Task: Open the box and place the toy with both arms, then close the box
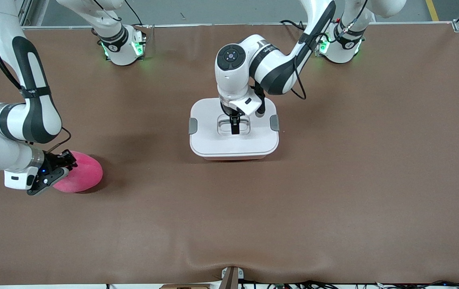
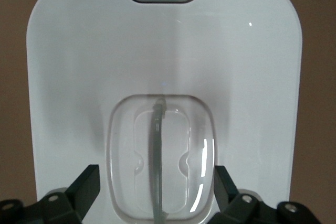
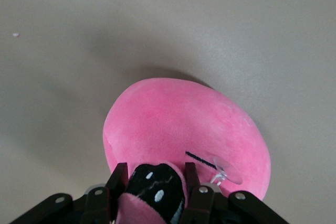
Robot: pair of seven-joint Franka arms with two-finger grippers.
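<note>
Over box [image 1: 233, 136] handle: left end effector [image 2: 156, 182] open | right end effector [image 3: 154, 184] gripping toy [image 3: 184, 124]

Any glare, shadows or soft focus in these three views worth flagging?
Front view: even light, soft shadows on the table beside the box and the toy. Left wrist view: small glints on the white lid and its clear handle recess; left end effector sharp. Right wrist view: the toy's near part and the right end effector slightly soft.

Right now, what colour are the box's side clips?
Grey side clips on the white-lidded box; front view shows both.
</note>
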